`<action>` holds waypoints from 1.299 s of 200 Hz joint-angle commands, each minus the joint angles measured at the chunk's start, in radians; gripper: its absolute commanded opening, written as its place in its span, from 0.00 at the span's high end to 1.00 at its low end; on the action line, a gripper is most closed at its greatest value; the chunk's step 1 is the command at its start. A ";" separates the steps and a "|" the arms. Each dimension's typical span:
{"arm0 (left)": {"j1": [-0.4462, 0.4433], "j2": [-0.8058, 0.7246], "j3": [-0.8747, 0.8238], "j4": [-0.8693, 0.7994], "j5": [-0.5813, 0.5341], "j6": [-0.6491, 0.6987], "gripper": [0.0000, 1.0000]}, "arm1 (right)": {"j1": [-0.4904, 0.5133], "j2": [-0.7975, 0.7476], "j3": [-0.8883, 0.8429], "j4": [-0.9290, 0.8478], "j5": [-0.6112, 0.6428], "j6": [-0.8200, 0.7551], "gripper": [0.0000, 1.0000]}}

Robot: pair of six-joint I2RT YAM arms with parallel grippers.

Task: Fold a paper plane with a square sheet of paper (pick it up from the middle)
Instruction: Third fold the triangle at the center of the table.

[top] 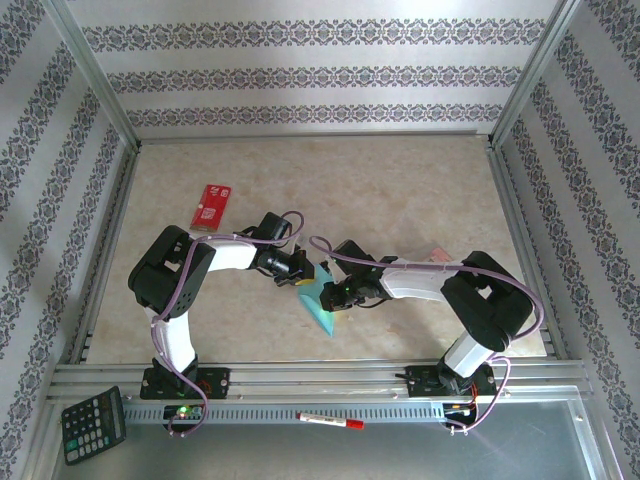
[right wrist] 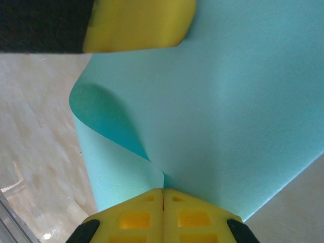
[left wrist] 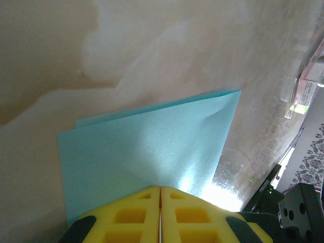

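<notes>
Edges of paper (left wrist: 152, 147) clenched in left pincer (left wrist: 160, 188) and right pincer (right wrist: 163, 190); wide table (top: 400, 190) around.

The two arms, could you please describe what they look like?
The left arm and right arm each have white links between chunky black joints, with purple cables looping alongside. A green light glows at the left base. The jaws are yellow with square recesses and black corners.

Red packet (top: 211, 205) on table (top: 400, 190), toward left edge. Calculator (top: 93, 427) at near-left corner. Marker pen (top: 330, 421) along near edge.
</notes>
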 commanded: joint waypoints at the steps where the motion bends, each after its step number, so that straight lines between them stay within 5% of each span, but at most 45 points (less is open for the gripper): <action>1: -0.015 0.028 -0.006 -0.062 -0.016 0.023 0.91 | -0.008 0.012 -0.028 -0.004 0.031 -0.017 0.95; 85: -0.017 0.021 0.002 -0.063 -0.014 0.016 0.89 | -0.008 0.013 -0.066 -0.028 0.062 -0.009 0.99; 194: 0.023 -0.109 0.127 -0.149 -0.050 0.019 0.68 | -0.011 0.006 -0.080 -0.053 0.121 0.023 1.00; 260: 0.101 -0.360 -0.062 -0.190 -0.167 -0.006 0.77 | -0.042 0.067 0.013 -0.047 0.127 0.018 1.00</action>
